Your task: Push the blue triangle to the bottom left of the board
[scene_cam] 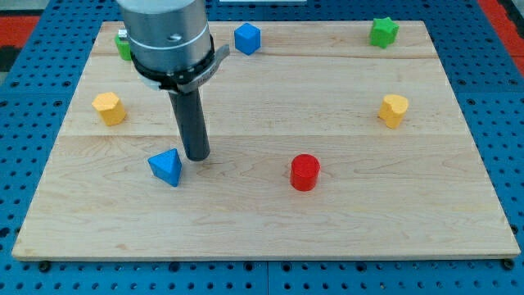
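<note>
Tip beside 1 blue triangle, 2 yellow blocks farther off

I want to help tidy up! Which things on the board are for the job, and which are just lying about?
For the job: blue triangle; my tip, just to its upper right.
Lying about: blue block, green star, green block, two yellow blocks, red cylinder.

No text, label, brand, number or sign can be read anywhere, neither on the pale wooden board, the small coloured blocks, nor the arm's grey metal housing.
</note>
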`<state>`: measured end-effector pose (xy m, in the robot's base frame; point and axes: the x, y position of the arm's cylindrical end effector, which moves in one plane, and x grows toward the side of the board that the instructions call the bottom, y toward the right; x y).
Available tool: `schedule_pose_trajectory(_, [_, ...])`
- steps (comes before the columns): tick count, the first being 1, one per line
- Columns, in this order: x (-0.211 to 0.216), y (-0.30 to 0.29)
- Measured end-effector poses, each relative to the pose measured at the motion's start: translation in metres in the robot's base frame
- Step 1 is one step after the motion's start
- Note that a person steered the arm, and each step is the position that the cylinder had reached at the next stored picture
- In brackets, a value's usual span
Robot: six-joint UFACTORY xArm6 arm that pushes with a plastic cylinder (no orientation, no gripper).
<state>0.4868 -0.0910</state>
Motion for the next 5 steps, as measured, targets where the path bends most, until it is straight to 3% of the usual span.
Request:
schedule_pose_trajectory(2, [0.017, -0.081])
schedule_pose_trajectory(4, [-0.008, -0.1])
schedule_pose_trajectory(5, [0.012, -0.129])
